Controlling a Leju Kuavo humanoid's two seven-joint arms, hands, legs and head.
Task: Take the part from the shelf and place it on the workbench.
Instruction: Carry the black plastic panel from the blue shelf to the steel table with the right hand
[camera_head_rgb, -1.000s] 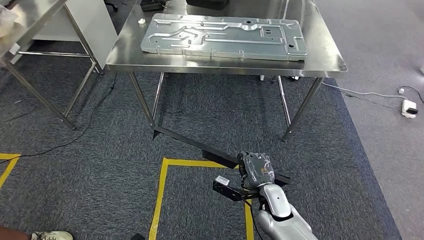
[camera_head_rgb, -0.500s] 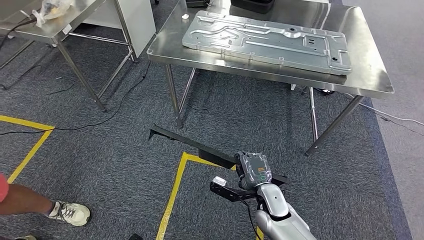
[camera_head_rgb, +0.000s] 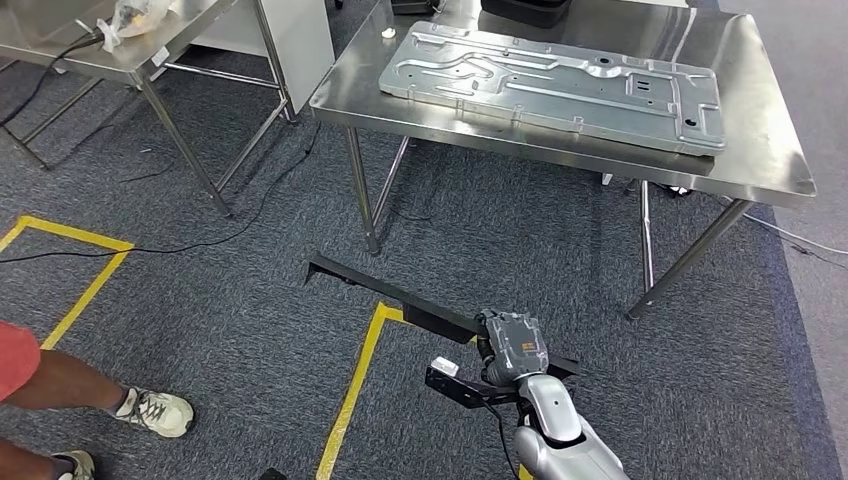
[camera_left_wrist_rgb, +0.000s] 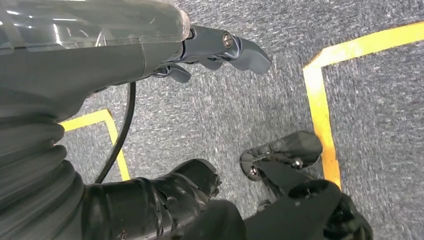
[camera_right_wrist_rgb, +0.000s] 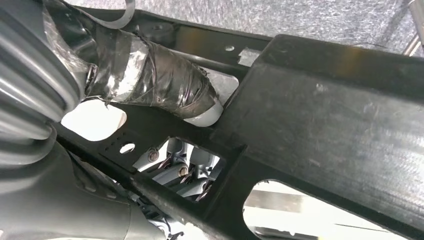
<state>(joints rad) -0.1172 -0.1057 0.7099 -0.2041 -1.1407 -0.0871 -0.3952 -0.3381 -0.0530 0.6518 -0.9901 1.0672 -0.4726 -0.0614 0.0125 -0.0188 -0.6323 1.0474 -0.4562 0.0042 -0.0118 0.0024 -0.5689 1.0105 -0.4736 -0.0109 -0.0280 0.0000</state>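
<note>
The part is a long black metal bracket (camera_head_rgb: 390, 292), and my right hand (camera_head_rgb: 512, 345) grips it near one end, low over the grey carpet. Its long arm reaches out to the left and away from me. Up close, the black bracket (camera_right_wrist_rgb: 325, 115) has cut-out holes, and the taped thumb (camera_right_wrist_rgb: 150, 75) presses on its face. The steel workbench (camera_head_rgb: 770, 170) stands ahead, across a stretch of carpet. My left hand (camera_left_wrist_rgb: 150, 45) hangs over the floor with its fingers (camera_left_wrist_rgb: 225, 47) stretched out, holding nothing.
A large embossed metal plate (camera_head_rgb: 555, 80) covers most of the workbench top. A second steel table (camera_head_rgb: 60, 50) stands at the far left. A person's leg (camera_head_rgb: 60, 385) and shoe (camera_head_rgb: 155, 412) are at the lower left. Yellow floor tape (camera_head_rgb: 350, 400) and a cable (camera_head_rgb: 200, 240) lie on the carpet.
The camera has turned, so the workbench now sits further right and closer in the picture. A person's legs have come into view at the left. My right hand still holds the bracket.
</note>
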